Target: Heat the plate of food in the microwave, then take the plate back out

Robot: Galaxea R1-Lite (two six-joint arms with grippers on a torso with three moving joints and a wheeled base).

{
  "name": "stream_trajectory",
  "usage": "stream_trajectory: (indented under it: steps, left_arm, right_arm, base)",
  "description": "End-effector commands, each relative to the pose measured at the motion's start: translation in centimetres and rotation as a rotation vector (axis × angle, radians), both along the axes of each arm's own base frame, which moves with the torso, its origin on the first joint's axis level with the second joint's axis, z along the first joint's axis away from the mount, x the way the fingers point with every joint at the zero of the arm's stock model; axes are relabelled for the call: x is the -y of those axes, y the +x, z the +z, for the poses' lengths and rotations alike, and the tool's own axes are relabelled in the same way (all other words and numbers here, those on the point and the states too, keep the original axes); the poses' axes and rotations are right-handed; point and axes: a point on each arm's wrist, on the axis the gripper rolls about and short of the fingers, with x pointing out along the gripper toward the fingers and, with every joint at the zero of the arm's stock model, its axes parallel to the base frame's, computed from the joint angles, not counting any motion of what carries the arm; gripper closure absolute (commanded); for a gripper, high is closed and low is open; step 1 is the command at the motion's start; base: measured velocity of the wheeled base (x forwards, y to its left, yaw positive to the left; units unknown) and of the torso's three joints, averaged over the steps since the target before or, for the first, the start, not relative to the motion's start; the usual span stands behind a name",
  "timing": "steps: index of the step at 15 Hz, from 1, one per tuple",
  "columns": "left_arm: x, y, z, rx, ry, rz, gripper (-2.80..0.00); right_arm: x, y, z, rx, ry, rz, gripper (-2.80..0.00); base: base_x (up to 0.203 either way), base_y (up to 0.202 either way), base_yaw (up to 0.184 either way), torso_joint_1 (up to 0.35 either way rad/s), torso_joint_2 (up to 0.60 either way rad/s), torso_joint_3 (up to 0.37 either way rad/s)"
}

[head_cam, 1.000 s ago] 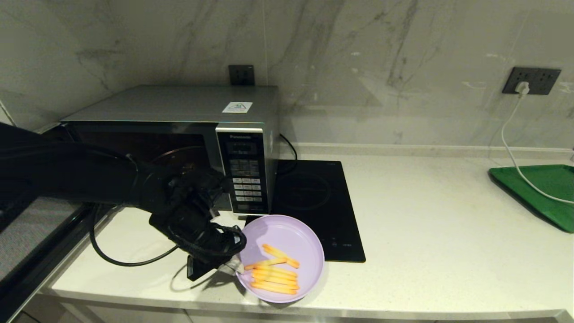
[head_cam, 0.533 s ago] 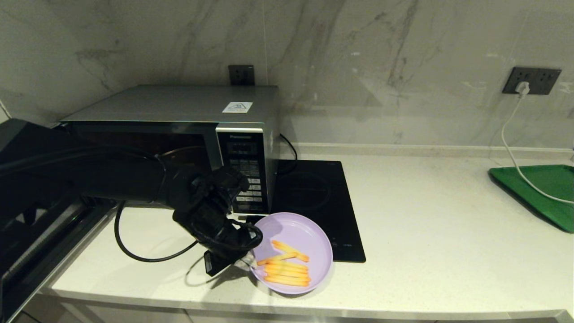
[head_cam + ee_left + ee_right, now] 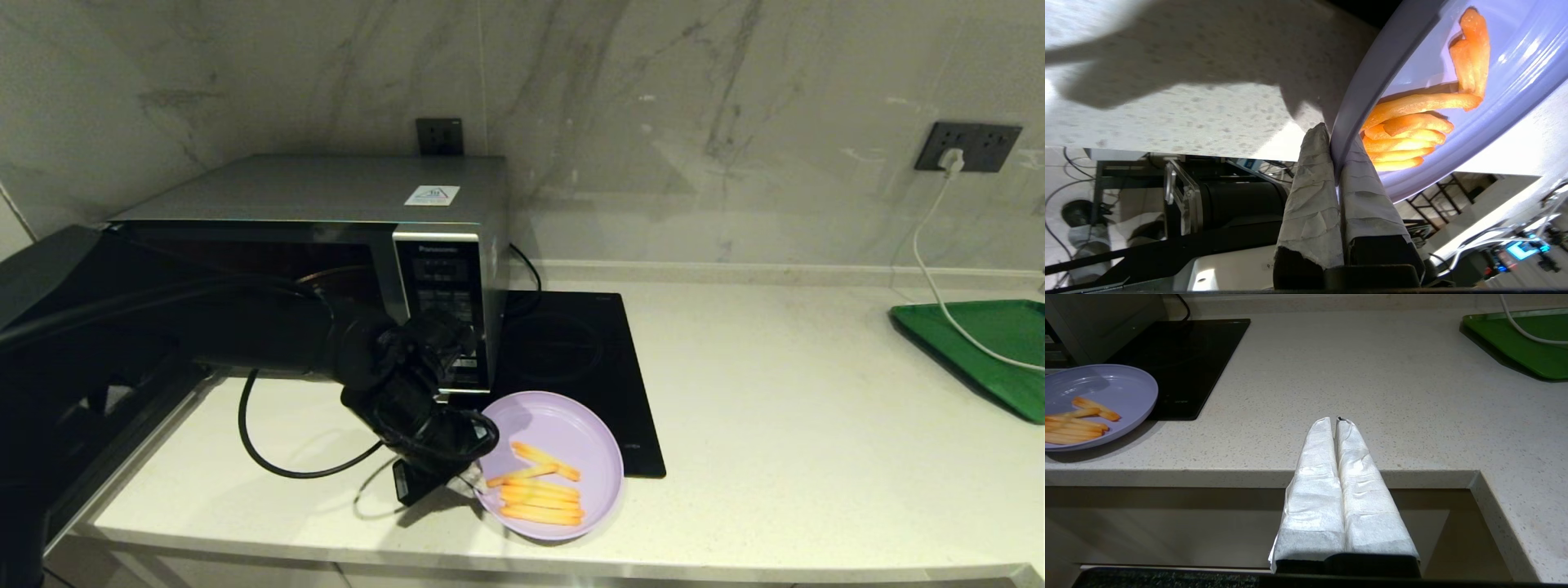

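Plate of food (image 3: 555,465) sits by the counter's front edge, just ahead of the microwave (image 3: 326,261) keypad, partly over the induction hob's (image 3: 571,367) near corner. The left gripper (image 3: 469,482) is clenched on its rim, taped fingers (image 3: 1314,196) either side. Since a second ago arm and plate have slid toward the hob, away from the microwave's open door. I judge the plate is already out. The right gripper (image 3: 1337,420), pressed closed, hangs off the counter's front edge.

- A grey-veined marble wall (image 3: 735,122) is rising behind the pale speckled countertop (image 3: 800,425).
- A white cable (image 3: 927,245) is hanging from a dark wall socket (image 3: 967,147).
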Motion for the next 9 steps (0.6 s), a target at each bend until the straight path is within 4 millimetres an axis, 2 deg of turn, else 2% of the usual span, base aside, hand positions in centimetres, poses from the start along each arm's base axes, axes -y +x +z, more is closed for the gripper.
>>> stream_trajectory:
  steps: [1, 9]
  left_arm:
    - [0.38, 0.25, -0.8, -0.017, 0.015, 0.001, 0.0]
    - [0.71, 0.72, -1.0, 0.0, 0.04, 0.018, 0.0]
  right_arm:
    - [0.0, 0.0, 0.0, 0.001, 0.0, 0.0, 0.0]
    - [0.0, 0.0, 0.0, 0.001, 0.0, 0.0, 0.0]
  base:
    - [0.0, 0.0, 0.0, 0.0, 0.0, 0.0]
    - [0.0, 0.0, 0.0, 0.0, 0.0, 0.0]
